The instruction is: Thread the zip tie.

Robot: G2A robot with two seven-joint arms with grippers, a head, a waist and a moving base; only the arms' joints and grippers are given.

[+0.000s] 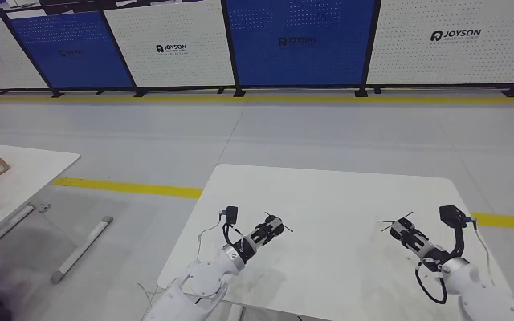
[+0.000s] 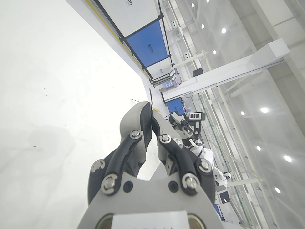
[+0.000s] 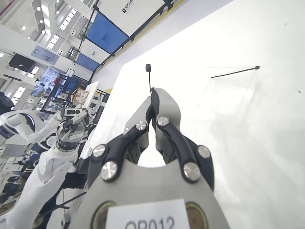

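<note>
The right gripper is seen low centre of the right wrist view. Its fingers are pressed together on a black zip tie. A short length is shown past the tips, ended by the square locking head.

The left gripper is found low centre of the left wrist view, fingers likewise closed. A thin black strip is pinched between the pads and pokes just beyond them (taken to be a zip tie tail; no head can be made out).

In the top view the two grippers are placed well apart, at lower left and lower right of the white table. Each tip is crossed by a thin dark line.

Farther off, at upper right of the right wrist view, a loose zip tie is seen, apparently lying flat on the table.

Handling, as judged: the tie is expected to be very light, thin, springy and slick. It would bend sideways under any push but is not thought fragile. The head is best gripped close behind the slot, as appears done, so the opening is held steady. The tail is best held a short way back from its point, since a long free end would be expected to flop and miss the slot.
</note>
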